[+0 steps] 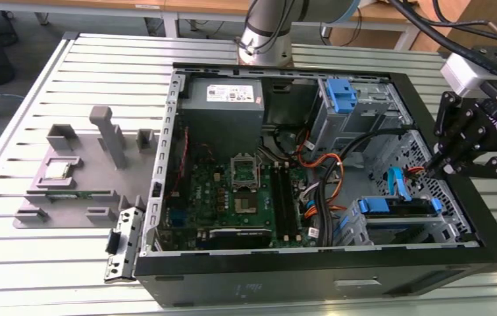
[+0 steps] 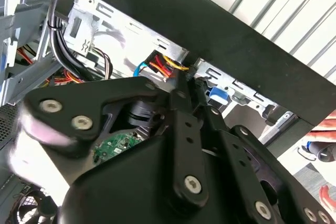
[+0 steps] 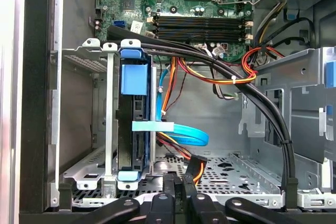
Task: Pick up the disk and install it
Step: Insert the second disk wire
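The disk sits on edge in the drive cage at the near right corner of the open computer case in the exterior view, its blue carrier frame uppermost. In the first wrist view the disk stands between the cage's metal walls, apparently already seated, with a flat blue data cable lying beside it.

The gripper hangs just inside the right wall of the case, near the disk but apart from it. In the first wrist view the gripper has its fingers drawn together around the disk's power connector.

Handling judgement: the disk is rigid, dense for its size and shock-sensitive, with smooth metal faces that offer poor grip. The plastic carrier frame flexes, so the best hold looks to be across the long edges of the body, clear of the label face and connector end. The cable bundle crowds the approach.
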{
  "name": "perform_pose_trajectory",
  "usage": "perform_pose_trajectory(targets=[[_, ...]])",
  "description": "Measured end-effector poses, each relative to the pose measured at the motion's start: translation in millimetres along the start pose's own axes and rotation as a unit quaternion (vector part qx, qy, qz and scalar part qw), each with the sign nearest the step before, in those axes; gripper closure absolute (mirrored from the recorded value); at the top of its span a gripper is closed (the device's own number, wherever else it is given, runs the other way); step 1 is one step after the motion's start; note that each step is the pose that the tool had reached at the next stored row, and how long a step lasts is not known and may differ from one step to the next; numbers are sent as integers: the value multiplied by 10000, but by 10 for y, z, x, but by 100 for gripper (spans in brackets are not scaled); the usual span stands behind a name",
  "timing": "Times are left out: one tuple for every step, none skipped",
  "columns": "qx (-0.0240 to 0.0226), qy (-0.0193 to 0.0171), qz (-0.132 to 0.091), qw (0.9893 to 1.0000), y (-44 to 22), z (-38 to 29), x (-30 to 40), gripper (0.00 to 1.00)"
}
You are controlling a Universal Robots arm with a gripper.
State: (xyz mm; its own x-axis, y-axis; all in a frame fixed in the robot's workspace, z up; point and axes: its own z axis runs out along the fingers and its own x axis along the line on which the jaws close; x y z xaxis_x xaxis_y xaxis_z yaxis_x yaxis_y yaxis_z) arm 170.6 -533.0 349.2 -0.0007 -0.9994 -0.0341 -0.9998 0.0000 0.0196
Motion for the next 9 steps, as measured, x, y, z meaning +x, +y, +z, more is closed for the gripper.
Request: perform_pose_trajectory(targets=[[0,-1,0,10000,0,1,0,82],[0,-2,0,10000,0,1,1,82],[0,-2,0,10000,0,2,1,82],[0,-2,0,10000,0,2,2,82],[0,-2,0,10000,0,2,2,82],[0,-2,0,10000,0,2,3,82],[0,-2,0,10000,0,2,3,82],[0,-2,0,10000,0,2,4,82],[0,-3,0,10000,0,0,4,82]])
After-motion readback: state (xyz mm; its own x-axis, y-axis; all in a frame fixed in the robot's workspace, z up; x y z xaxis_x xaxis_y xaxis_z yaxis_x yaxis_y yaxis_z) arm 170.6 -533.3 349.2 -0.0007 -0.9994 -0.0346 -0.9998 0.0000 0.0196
